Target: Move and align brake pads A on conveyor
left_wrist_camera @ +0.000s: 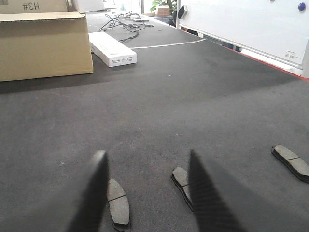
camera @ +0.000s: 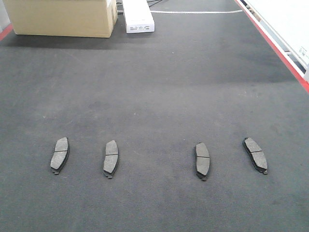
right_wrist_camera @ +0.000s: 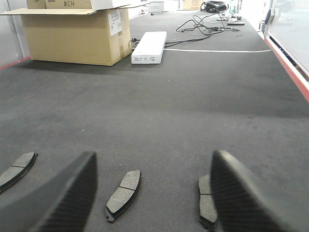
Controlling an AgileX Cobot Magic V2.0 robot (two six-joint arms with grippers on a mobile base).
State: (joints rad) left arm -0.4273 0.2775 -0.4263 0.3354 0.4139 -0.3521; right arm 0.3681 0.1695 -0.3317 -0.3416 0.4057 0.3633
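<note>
Four brake pads lie friction face up in a row across the near part of the dark conveyor belt (camera: 159, 82): far left pad (camera: 60, 154), second pad (camera: 111, 158), third pad (camera: 202, 161), and far right pad (camera: 255, 155), which is turned slightly. Neither gripper shows in the front view. My left gripper (left_wrist_camera: 146, 153) is open and empty above the belt, with one pad (left_wrist_camera: 119, 203) by its left finger and another (left_wrist_camera: 181, 180) partly hidden by its right finger. My right gripper (right_wrist_camera: 153, 154) is open and empty, with a pad (right_wrist_camera: 123, 194) between its fingers and another (right_wrist_camera: 206, 207) at its right finger.
A cardboard box (camera: 60, 17) and a long white box (camera: 138, 15) stand at the far end of the belt, with cables (left_wrist_camera: 123, 21) behind them. The red frame edge (camera: 282, 55) runs along the right.
</note>
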